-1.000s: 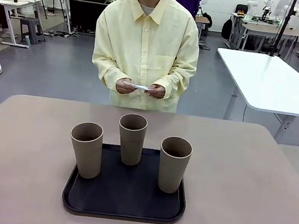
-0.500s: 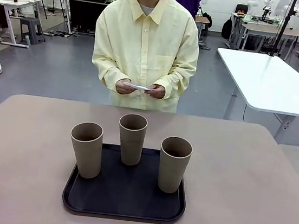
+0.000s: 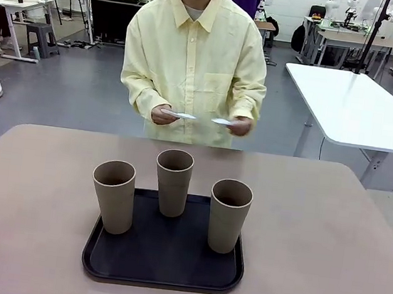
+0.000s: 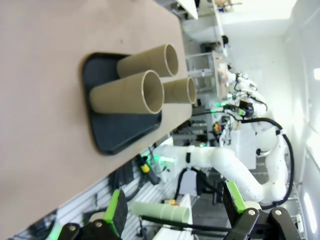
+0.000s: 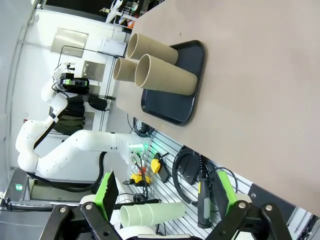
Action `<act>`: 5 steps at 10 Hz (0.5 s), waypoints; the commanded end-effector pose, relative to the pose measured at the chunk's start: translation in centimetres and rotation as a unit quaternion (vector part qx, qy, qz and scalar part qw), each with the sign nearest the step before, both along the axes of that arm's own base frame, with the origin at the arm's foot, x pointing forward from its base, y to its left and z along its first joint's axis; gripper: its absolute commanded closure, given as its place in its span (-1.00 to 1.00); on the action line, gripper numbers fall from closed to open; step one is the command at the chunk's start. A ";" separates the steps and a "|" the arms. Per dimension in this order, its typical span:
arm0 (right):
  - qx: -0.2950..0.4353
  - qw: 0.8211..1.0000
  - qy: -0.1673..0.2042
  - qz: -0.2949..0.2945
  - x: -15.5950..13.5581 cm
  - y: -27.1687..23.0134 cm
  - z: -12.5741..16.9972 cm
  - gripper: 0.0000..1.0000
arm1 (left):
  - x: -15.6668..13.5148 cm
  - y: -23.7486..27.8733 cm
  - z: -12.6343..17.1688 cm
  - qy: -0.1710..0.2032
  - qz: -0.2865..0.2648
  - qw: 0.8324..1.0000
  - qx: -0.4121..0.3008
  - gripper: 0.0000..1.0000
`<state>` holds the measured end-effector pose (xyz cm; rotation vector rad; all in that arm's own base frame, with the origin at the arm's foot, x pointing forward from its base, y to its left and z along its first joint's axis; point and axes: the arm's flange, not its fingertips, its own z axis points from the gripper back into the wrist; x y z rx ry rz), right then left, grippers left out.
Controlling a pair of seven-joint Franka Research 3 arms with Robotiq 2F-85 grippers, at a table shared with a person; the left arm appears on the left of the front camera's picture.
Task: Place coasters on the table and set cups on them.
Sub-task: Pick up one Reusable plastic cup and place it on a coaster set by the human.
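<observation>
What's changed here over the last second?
The person's hands have parted: one hand drew a white coaster off toward picture right, while the other hand keeps the remaining coasters. The three cups and the black tray stayed put.

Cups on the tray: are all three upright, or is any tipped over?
All upright: left cup, middle cup and right cup stand base-down on the black tray, mouths up.

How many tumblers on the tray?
3 tall tan-brown tumblers, upright on the black rounded tray: one left, one middle-back, one right. None seem hidden.
</observation>
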<state>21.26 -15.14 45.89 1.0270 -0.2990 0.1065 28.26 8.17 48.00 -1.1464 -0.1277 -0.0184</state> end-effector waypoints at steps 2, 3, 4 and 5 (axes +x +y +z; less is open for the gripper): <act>0.006 1.000 -0.001 0.001 0.1 0.0 0.0 -1.00 | 0.0 0.1 0.0 -0.004 -0.002 1.000 -0.003 -1.00; 0.006 1.000 -0.001 0.001 0.1 0.0 0.0 -1.00 | 0.0 0.1 0.0 -0.004 -0.002 1.000 -0.003 -1.00; 0.006 1.000 -0.001 0.001 0.1 0.0 0.0 -1.00 | 0.0 0.1 0.0 -0.004 -0.002 1.000 -0.003 -1.00; 0.006 1.000 -0.001 0.001 0.1 0.0 0.0 -1.00 | 0.0 0.1 0.0 -0.004 -0.002 1.000 -0.003 -1.00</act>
